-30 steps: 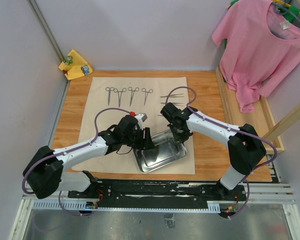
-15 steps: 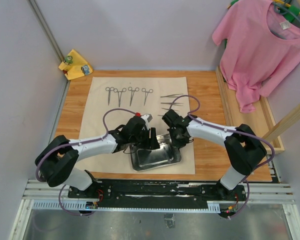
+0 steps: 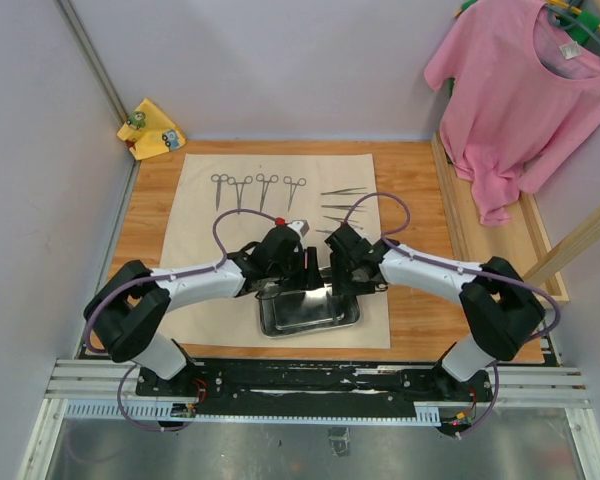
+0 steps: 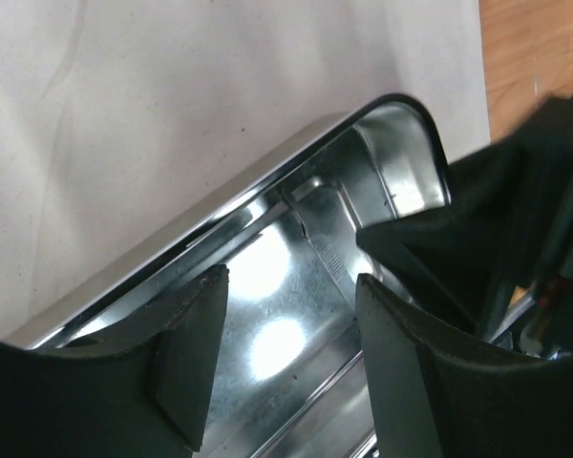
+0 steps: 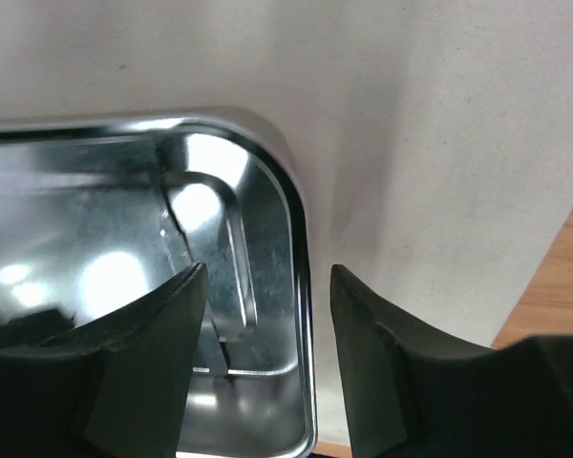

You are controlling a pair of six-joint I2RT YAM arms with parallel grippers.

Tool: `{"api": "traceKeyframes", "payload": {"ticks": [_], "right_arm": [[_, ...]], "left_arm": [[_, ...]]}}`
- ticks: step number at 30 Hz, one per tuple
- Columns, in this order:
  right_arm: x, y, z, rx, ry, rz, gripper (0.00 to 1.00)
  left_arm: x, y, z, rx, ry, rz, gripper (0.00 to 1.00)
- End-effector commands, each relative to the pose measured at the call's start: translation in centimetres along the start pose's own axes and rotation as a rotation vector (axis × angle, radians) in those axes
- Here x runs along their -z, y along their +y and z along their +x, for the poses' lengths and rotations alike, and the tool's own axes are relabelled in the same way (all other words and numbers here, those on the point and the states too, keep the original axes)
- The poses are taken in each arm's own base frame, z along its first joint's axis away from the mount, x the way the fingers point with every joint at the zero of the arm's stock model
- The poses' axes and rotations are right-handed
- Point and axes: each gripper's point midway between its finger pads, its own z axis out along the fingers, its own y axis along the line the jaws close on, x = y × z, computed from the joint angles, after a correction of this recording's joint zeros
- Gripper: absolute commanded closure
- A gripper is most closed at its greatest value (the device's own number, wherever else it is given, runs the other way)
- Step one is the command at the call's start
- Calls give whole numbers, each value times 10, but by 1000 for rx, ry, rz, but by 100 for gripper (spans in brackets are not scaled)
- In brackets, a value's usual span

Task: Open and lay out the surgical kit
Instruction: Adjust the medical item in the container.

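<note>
Since a second ago the steel tray [image 3: 305, 313] has turned from a skewed angle to lie almost square with the near edge of the beige cloth wrap [image 3: 205, 230]. It has also slid a little to the left. Both arms have drawn in with it, and the left elbow has swung further right. The tray sits on the near part of the cloth, well apart from the row of four ring-handled forceps [image 3: 260, 188] and the slim tweezers [image 3: 345, 205] on the far part. The left gripper [image 4: 288, 305] hangs at the tray's far rim with its fingers apart, and the bright floor of the tray shows in the gap between them. The right gripper [image 5: 265, 281] is at the far right corner, its fingers also spread. They straddle the tray's right wall, whose rim runs close beside one finger and clear of the other. The tray is mirror-bright metal with rounded corners, a rolled rim and a shallow pressed step around its floor, and it carries white glare spots. The cloth is matte and pale, with soft creases. The fingers are blunt, matte black wedges. Warm wood grain of the table [image 3: 420, 200] shows beyond the cloth's edge.
</note>
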Motion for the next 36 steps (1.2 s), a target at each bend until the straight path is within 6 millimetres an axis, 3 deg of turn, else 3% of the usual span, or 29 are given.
{"api": "traceKeyframes", "payload": {"ticks": [1,4,7,11,15,23,36], "right_arm": [[29,-5,-7,-4,-105,-23,43],[58,-13,-12,11,-190,-59,38],[77,-25,-11,30,-255,-73,41],[73,-49,-3,37,-299,-32,72],[57,-61,6,27,-262,-31,84],[29,-33,21,88,-128,-134,96],[27,-4,49,119,-115,-212,97]], "left_arm": [[-7,-7,-13,1,-23,-25,40],[-10,-6,-15,8,-24,-47,41],[-11,-6,-16,19,-32,-58,41],[-17,-10,-17,23,-34,-83,42],[-19,-12,-19,34,-49,-103,43],[-30,-9,-12,39,-34,-150,43],[-29,2,-8,24,-20,-211,42]]}}
